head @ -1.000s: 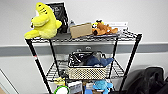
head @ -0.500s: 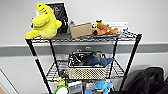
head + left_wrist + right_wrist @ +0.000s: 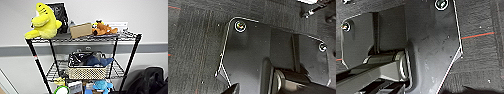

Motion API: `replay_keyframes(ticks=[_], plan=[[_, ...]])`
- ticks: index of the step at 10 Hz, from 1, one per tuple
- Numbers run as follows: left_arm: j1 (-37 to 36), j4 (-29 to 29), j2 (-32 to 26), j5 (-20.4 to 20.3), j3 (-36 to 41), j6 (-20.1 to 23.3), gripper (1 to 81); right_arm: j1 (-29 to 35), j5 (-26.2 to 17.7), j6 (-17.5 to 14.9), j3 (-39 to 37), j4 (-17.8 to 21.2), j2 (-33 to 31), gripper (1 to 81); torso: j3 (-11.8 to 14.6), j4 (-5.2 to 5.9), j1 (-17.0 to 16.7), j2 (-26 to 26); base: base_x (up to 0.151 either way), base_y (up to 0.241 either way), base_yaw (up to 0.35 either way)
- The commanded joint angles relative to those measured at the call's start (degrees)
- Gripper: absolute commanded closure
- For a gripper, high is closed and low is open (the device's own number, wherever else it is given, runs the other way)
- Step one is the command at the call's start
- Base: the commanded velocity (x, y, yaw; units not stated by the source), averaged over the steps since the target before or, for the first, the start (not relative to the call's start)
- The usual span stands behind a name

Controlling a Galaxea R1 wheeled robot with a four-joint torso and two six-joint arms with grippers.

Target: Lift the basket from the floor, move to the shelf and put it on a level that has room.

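Note:
The cream-white basket (image 3: 87, 68) stands on the shelf (image 3: 130, 57), on the level (image 3: 116, 71) second from the top, a grey wire grid. Black and blue cloth items (image 3: 96, 60) fill the basket and hang over its rim. It sits upright near the tier's front edge, with nothing holding it. Both wrist views look down on the floor (image 3: 193, 50), dark carpet with faint stripes (image 3: 481, 57). Neither wrist view lets me tell how my grippers stand.
A yellow plush toy (image 3: 43, 21), a black frame (image 3: 58, 13), a cardboard box (image 3: 80, 30) and an orange plush (image 3: 103, 28) crowd the top tier. A blue toy (image 3: 101, 85) and boxes fill the tier below the basket. A black office chair (image 3: 150, 81) stands right of the rack.

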Motion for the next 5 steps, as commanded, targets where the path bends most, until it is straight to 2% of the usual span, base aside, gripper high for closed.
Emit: replay_keyframes(ticks=[1, 5], plan=[[-1.9, 1.6, 2.1, 2.8, -4.5, 0.5, 1.0, 2.4, -3.3, 0.0, -0.7, -0.4, 0.0, 1.0, 0.0, 0.0, 0.0, 0.0, 0.0, 0.0, 0.0], [-1.5, 1.5, 3.2, 3.6, -5.7, 0.2, 1.0, 1.9, -3.4, -0.1, -0.5, -0.5, 0.5, 1.0, 0.0, 0.0, 0.0, 0.0, 0.0, 0.0, 0.0]])
